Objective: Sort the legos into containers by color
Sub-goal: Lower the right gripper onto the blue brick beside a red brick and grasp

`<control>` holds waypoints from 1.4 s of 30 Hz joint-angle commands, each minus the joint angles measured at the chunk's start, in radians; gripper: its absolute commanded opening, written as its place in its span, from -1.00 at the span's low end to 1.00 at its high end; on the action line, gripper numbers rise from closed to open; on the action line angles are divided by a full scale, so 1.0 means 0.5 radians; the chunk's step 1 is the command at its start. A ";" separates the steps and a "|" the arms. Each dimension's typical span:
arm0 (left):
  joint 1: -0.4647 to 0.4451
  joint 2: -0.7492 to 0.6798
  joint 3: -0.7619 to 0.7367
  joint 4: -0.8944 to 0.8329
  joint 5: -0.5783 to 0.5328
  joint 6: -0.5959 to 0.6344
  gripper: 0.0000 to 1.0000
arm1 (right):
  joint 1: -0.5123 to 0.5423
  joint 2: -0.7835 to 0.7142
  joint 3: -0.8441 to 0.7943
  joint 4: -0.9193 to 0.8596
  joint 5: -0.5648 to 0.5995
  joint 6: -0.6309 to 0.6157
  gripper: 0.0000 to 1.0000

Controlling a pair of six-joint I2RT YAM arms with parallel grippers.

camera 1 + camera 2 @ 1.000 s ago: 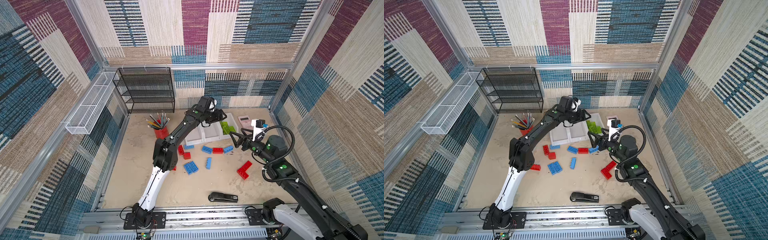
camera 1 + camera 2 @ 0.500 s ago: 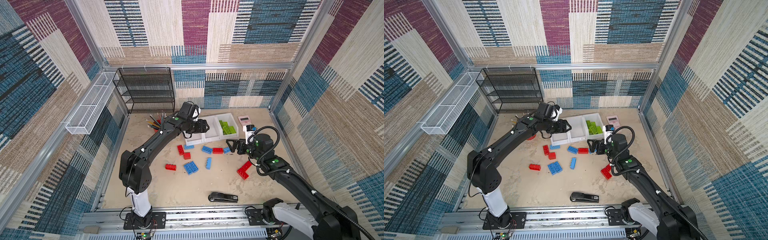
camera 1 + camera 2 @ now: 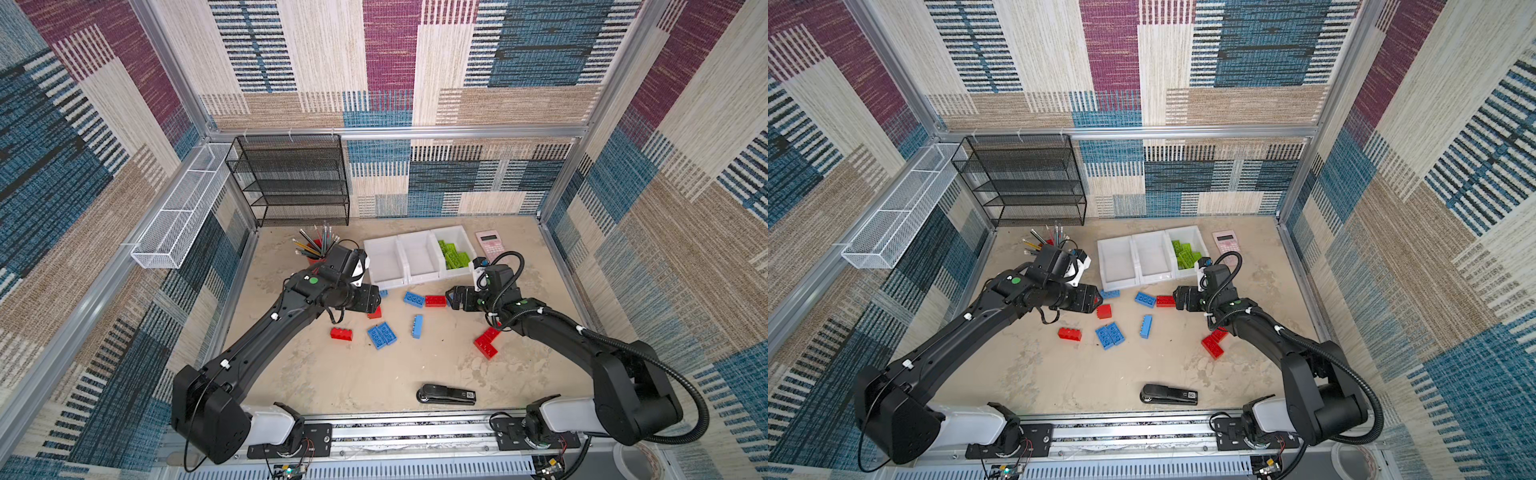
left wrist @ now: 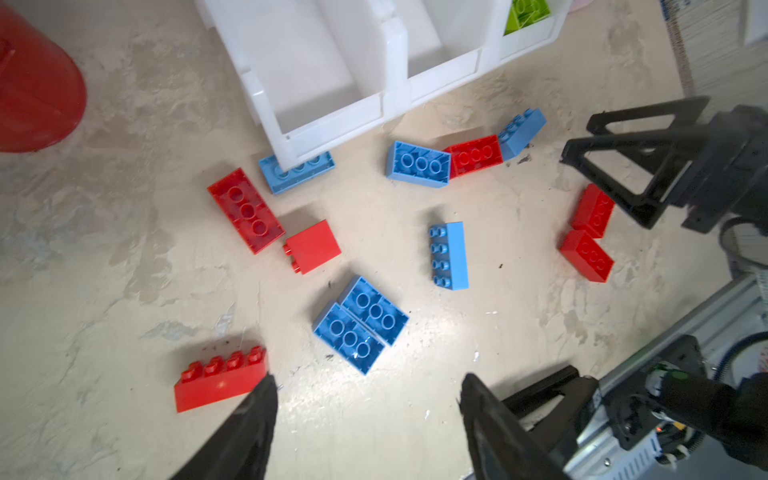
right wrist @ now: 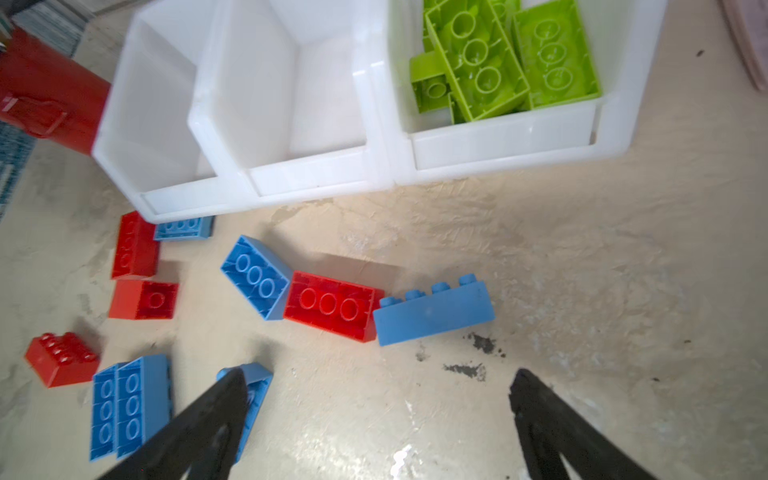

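Three joined white containers (image 3: 419, 280) stand at the back; the right one holds several lime green legos (image 3: 455, 255), and the other two look empty. Red and blue legos lie scattered in front. A blue (image 5: 257, 276), a red (image 5: 332, 305) and a blue (image 5: 432, 311) brick form a row. My right gripper (image 5: 378, 386) hangs open just short of that row, nothing between its fingers. My left gripper (image 4: 368, 399) is open and empty above bare table, beside a red studded brick (image 4: 220, 380) and a blue pair (image 4: 361, 324). In both top views it is low in front of the left container (image 3: 1098, 299).
A red pencil cup (image 3: 316, 255) stands left of the containers and a pink calculator (image 3: 490, 243) right of them. A black stapler (image 3: 446, 395) lies near the front edge. A black mesh shelf (image 3: 295, 178) and a white wire tray (image 3: 178, 220) line the back left.
My left gripper has swung away from over the containers, leftward and down to the table in front of the left one. My right gripper has moved left and lower, toward the row of bricks.
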 commanded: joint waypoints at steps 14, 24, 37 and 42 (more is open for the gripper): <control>0.062 -0.069 -0.236 0.066 0.053 0.101 0.41 | -0.001 0.567 0.365 -0.187 0.227 -0.216 0.93; 0.075 -0.054 -0.258 0.090 0.110 0.078 0.41 | -0.001 0.684 0.397 -0.225 0.336 -0.260 0.84; 0.084 -0.036 -0.259 0.094 0.134 0.064 0.40 | -0.001 0.505 0.304 -0.270 0.437 -0.173 0.84; 0.087 -0.037 -0.260 0.094 0.135 0.062 0.40 | -0.001 0.386 0.307 -0.284 0.399 -0.104 0.80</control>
